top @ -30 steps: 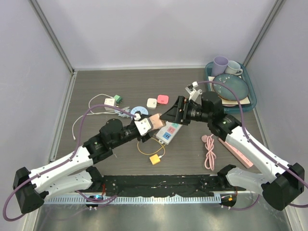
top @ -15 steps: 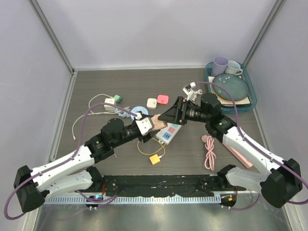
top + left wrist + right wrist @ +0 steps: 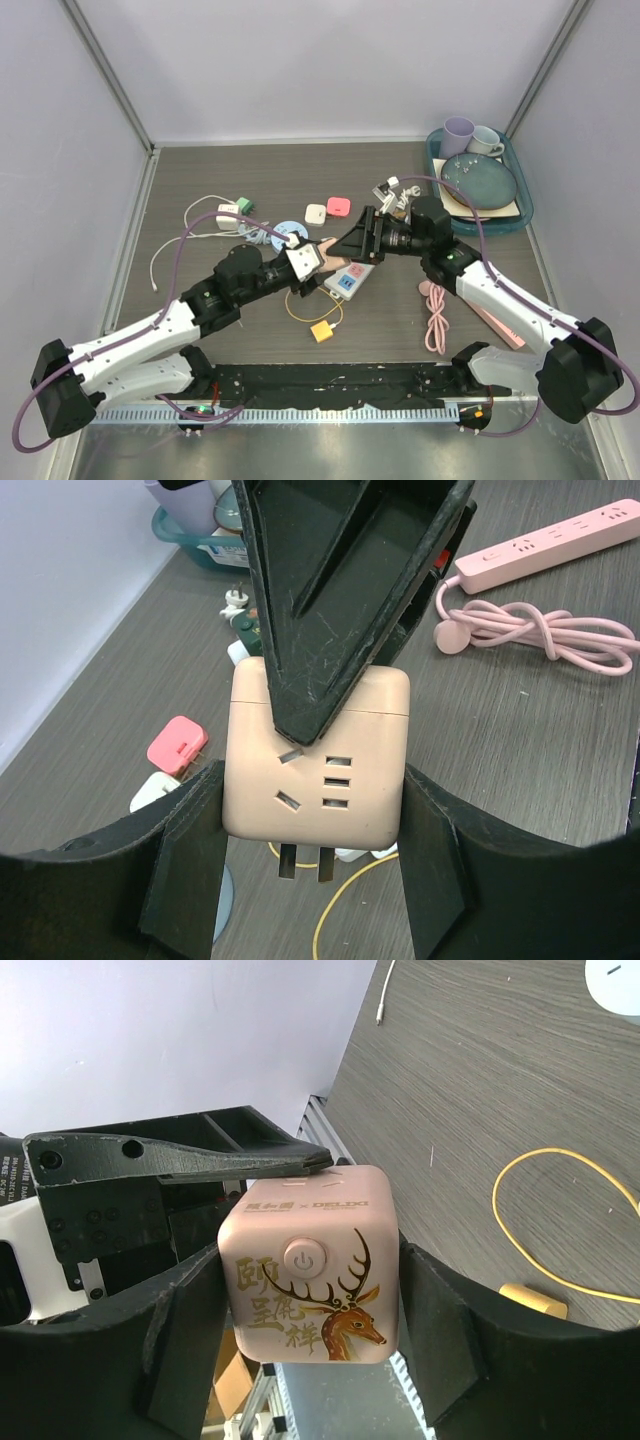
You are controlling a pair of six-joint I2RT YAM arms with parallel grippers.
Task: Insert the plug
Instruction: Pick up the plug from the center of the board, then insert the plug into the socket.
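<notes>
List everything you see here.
pink plastic cube socket with deer drawing: 1, pink, centre
white power strip: 1, white, beside cube
pink corded power strip: 1, pink, right
yellow cable: 1, yellow, near centre
pink square plug, white square plug: 2, pink, white, behind centre
green plug: 1, green, left
teal plastic tray: 1, teal, far right
blue plate: 1, blue, in tray
lilac cup, white mug: 2, lilac, white, in tray
left claw, right claw: 2, black, around cube

The cube socket (image 3: 318,750) is smooth, matt peach plastic with dull metal prongs (image 3: 300,860). My left end effector (image 3: 313,780) has matt black plastic fingers (image 3: 190,860). The surface (image 3: 250,180) looks like dark, matt wood grain.
</notes>
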